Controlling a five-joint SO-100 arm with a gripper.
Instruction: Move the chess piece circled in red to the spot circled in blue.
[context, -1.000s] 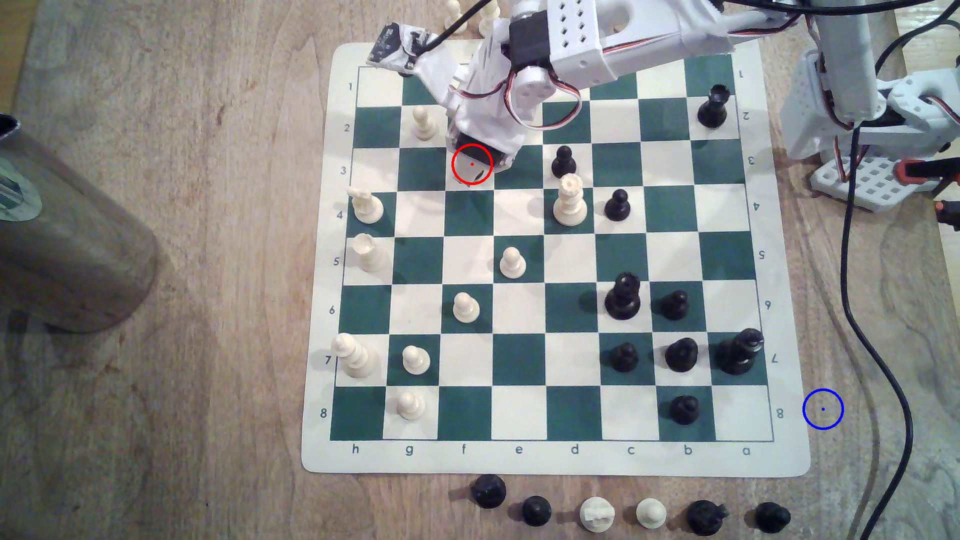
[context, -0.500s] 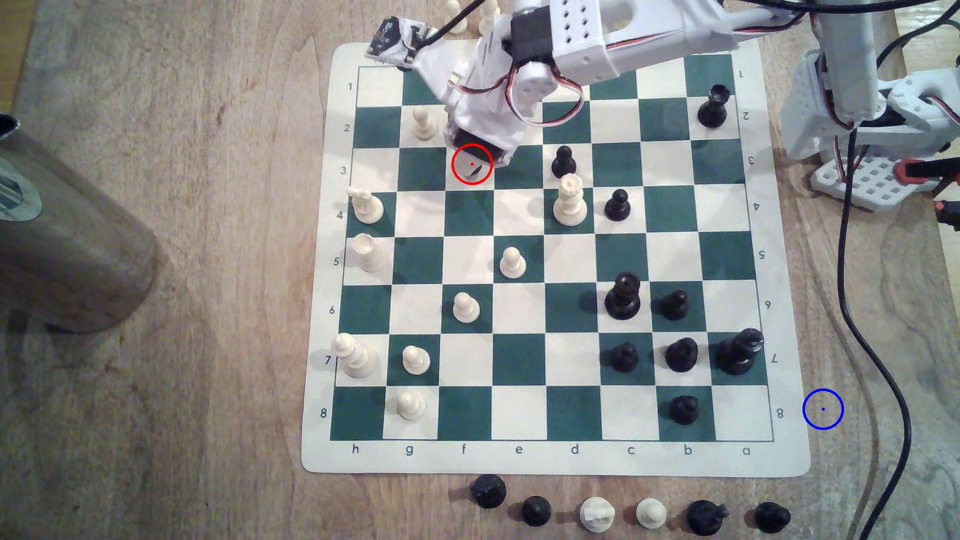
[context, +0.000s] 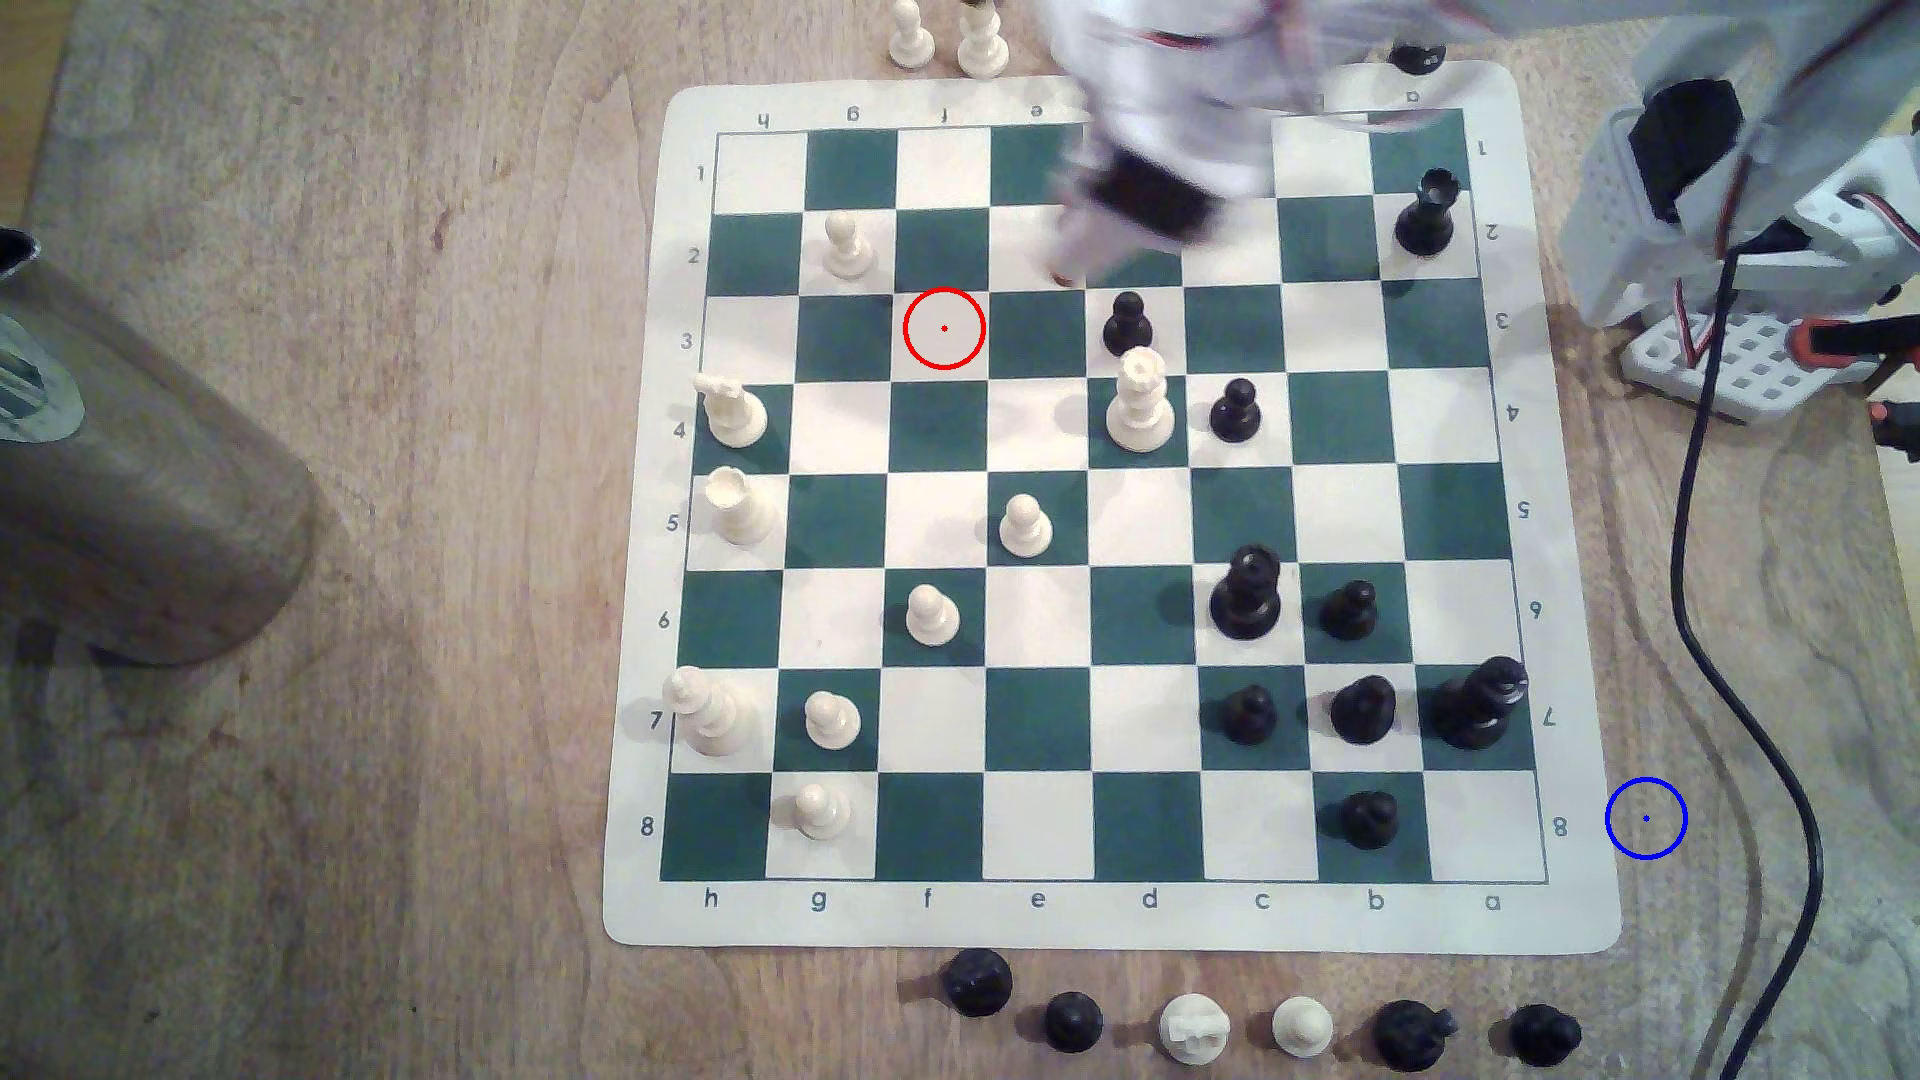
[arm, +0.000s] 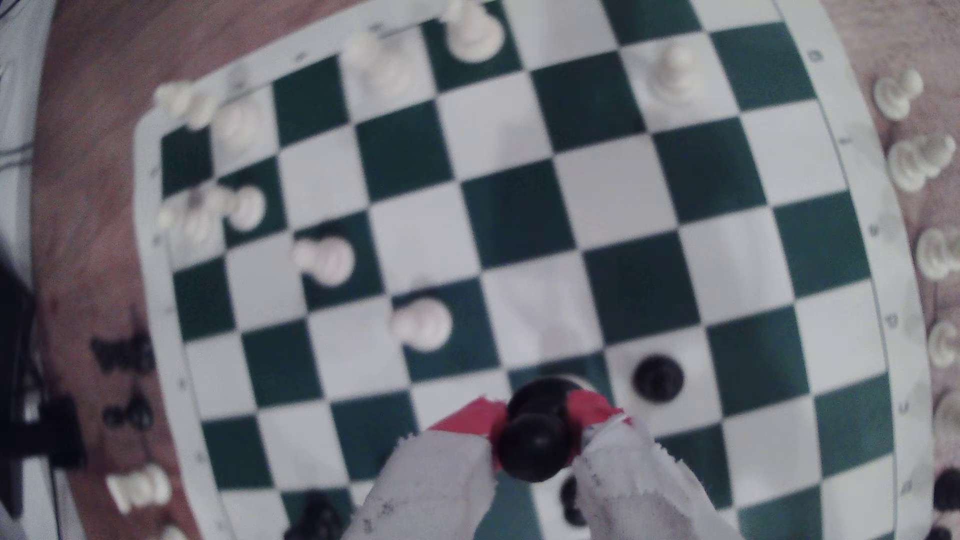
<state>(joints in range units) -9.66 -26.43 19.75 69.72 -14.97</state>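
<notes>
Aloft, glossy round-headed black pawn (arm: 535, 436) between red-tipped gripper (arm: 540, 415) fingers.

The arm (context: 1164, 125) is white plastic with a black motor block. The gripper (arm: 540, 420) has white-taped fingers (arm: 441, 477) tipped red. A black cable (context: 1704, 582) trails beside the base (context: 1725, 363).

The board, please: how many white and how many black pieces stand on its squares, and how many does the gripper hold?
white pieces on squares: 9
black pieces on squares: 9
black pawn in the gripper: 1
Total: 19
</notes>
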